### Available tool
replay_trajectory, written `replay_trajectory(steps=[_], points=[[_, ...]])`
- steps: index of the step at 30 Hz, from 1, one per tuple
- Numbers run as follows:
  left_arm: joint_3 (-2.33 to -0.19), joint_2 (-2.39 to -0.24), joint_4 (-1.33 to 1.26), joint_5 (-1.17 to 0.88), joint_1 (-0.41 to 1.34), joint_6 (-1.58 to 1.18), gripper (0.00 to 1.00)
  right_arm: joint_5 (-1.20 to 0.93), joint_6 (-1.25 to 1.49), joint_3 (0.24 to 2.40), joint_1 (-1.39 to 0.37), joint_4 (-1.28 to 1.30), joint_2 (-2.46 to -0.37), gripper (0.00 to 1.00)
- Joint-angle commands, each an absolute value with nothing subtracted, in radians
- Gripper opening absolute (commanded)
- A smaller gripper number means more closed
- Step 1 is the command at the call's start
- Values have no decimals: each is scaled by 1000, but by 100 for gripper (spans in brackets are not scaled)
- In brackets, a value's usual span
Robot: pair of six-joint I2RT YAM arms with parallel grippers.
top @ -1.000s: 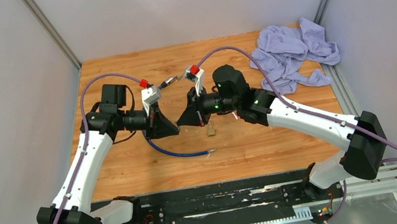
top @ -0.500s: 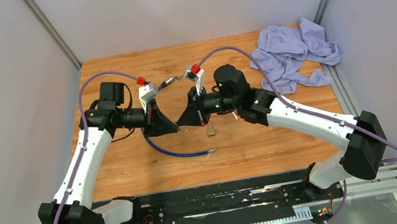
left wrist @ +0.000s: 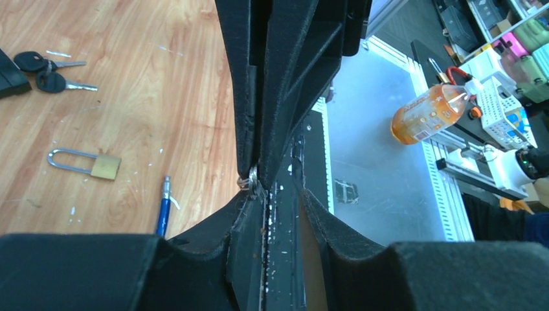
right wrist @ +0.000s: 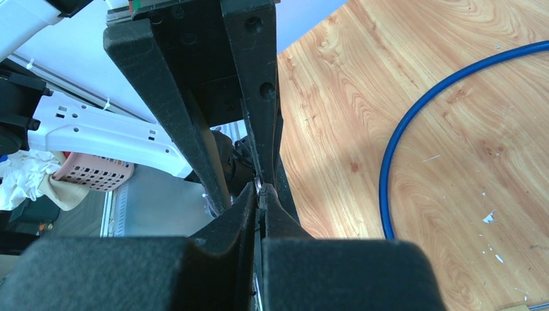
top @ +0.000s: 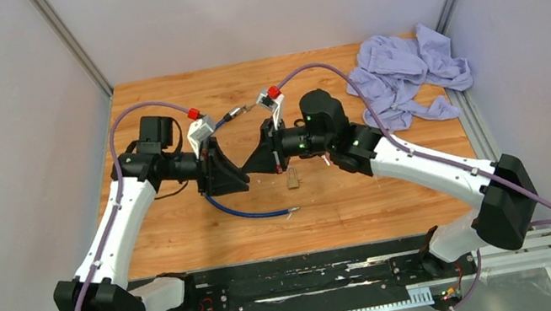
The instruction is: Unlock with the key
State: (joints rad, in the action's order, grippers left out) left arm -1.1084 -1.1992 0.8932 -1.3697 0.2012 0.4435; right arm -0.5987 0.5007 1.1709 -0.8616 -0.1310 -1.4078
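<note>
- Left arm (top: 118, 226): rising from its base at the lower left of the top view, folded at an elbow in the upper left, forearm then running right and slightly down toward the middle of the table (top: 349, 202).
- Right arm (top: 427, 163): climbing from its base at the lower right, up and left across the table, wrist turned to point left.
- Both tips meeting nose to nose at the centre of the top view, above the wood.
- Left gripper (left wrist: 275, 204): released, with a clear gap between the two black fingers at the bottom of its own wrist view and one fingertip just beside a small metal piece (left wrist: 252, 180).
- Right gripper (right wrist: 261, 197): clenched, fingers pressed together with that small metal piece pinched at the very tips; too small to tell what it is.
- Seen from the left wrist, the right fingers coming down from the top of the frame as one closed wedge.
- Seen from the right wrist, the left fingers hanging from the top of the frame, spread apart.
- Padlock (left wrist: 103, 166): lying flat on the wood at the left of the left wrist view, brass body to the right, shackle to the left; locked or not, cannot tell.
- Keys (left wrist: 48, 71): two with black heads, lying at the upper left of the same frame, apart from the padlock.
- Blue cable (top: 252, 211): curved on the table just below the meeting grippers.
- Cloth (top: 404, 77): crumpled at the table's upper right corner.
</note>
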Motion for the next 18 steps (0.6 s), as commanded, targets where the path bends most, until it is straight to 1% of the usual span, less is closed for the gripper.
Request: replay_trajectory(steps=[1, 3, 4, 5, 8, 9, 18], points=[[-1084, -1157, 894, -1427, 199, 431, 35, -555, 483, 1140, -849, -147, -1374, 1], [-1082, -1149, 896, -1419, 199, 440, 34, -550, 477, 1137, -849, -139, -1369, 1], [-1086, -1149, 897, -1412, 199, 439, 32, -544, 474, 1138, -849, -132, -1366, 1], [-1090, -1150, 899, -1399, 199, 438, 29, -538, 470, 1135, -848, -127, -1362, 1], [-1107, -1156, 902, -1332, 199, 435, 13, -527, 459, 1124, -850, -119, -1352, 0], [-1113, -1160, 903, -1314, 199, 434, 10, -522, 454, 1122, -851, -114, -1348, 1], [-1136, -1166, 904, -1271, 199, 416, 7, -528, 442, 1123, -858, -100, -1350, 1]])
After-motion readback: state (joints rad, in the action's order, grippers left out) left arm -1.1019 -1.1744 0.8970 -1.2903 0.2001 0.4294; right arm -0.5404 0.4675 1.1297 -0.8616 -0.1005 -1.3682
